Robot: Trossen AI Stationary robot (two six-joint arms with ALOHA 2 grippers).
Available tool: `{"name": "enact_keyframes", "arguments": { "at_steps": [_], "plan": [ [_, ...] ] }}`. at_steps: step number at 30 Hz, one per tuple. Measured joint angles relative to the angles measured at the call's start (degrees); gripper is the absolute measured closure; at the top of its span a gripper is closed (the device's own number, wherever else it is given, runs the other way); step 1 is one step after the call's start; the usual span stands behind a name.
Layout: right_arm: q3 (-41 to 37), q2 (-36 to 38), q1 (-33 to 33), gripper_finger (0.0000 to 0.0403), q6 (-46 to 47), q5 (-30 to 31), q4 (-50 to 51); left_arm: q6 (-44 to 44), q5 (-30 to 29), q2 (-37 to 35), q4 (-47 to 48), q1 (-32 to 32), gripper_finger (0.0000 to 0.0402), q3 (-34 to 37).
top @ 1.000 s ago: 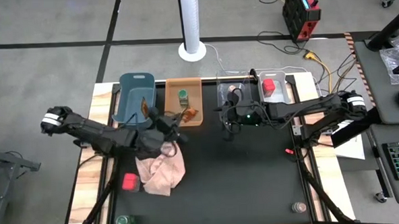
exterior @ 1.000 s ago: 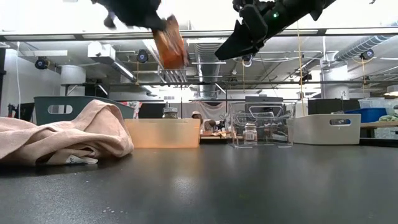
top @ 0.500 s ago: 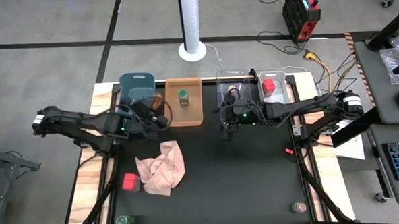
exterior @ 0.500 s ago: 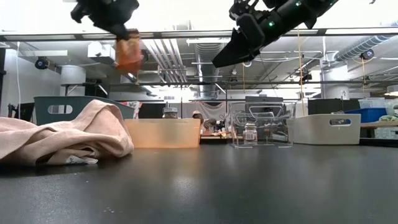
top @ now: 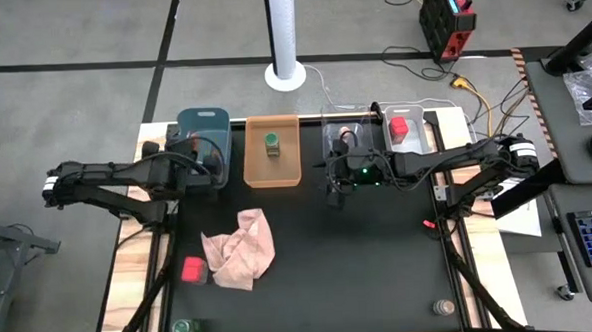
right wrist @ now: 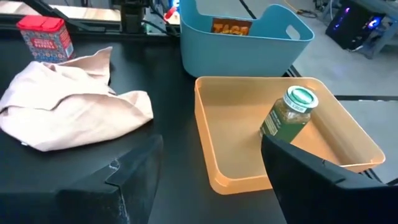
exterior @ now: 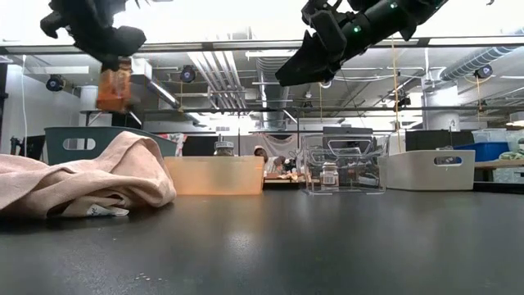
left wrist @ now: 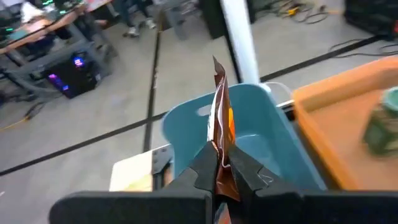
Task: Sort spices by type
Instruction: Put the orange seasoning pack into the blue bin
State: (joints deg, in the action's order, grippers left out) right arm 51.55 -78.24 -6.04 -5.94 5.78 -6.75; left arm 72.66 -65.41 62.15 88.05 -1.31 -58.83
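Note:
My left gripper (left wrist: pixel 219 167) is shut on an orange-brown foil packet (left wrist: pixel 221 121) above the blue bin (top: pixel 203 140); in the low view the packet (exterior: pixel 113 86) hangs high over the table. Another packet (right wrist: pixel 231 28) lies inside that bin. My right gripper (top: pixel 335 189) hovers open by the clear bin's (top: pixel 350 134) near side, holding nothing. A green-capped jar (top: pixel 272 143) stands in the orange bin (top: pixel 274 167). Loose on the table are a red box (top: pixel 192 270), a green-capped jar (top: pixel 185 329) and a tan-lidded jar (top: pixel 443 307). My left gripper pinches the packet's near end (left wrist: pixel 219 163) between its two fingers, one on each flat face. The fingers come from the table's left side, slanting a little down. The rest of the packet sticks out past the fingertips on edge, lifted clear above the blue bin.
A crumpled pink cloth (top: pixel 242 248) lies left of the table's middle. The clear bin holds a small jar (top: pixel 346 139), and the white bin (top: pixel 419 121) at far right holds a red container (top: pixel 398 128). The four bins stand in a row along the far edge.
My left gripper has carried the packet from above the cloth and the orange bin's near corner toward the table's far left, over the blue bin. It has also turned about, so the packet now points at the bin. The packet stays clear of everything.

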Motion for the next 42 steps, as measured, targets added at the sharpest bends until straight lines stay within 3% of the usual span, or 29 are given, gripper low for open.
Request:
{"name": "enact_keyframes", "arguments": {
  "at_steps": [7,22,32,42],
  "plan": [
    [-0.89,0.0,0.0,0.0142,1.67,0.0,-1.73,0.42,2.12,-2.12,-3.52,5.86,0.0401,7.59],
    [-1.47,0.0,0.02,0.0139,3.37,0.0,-1.74,-0.15,5.13,-8.04,-20.59,7.46,0.0401,22.07],
    [-1.47,0.0,0.02,0.0137,3.11,0.02,-1.74,0.33,7.67,-6.65,-26.75,7.44,0.0401,26.69],
    [-1.51,0.0,0.02,0.0138,2.95,0.03,-1.74,1.68,9.33,-5.88,-26.71,7.46,0.0401,28.37]
  ]
}}
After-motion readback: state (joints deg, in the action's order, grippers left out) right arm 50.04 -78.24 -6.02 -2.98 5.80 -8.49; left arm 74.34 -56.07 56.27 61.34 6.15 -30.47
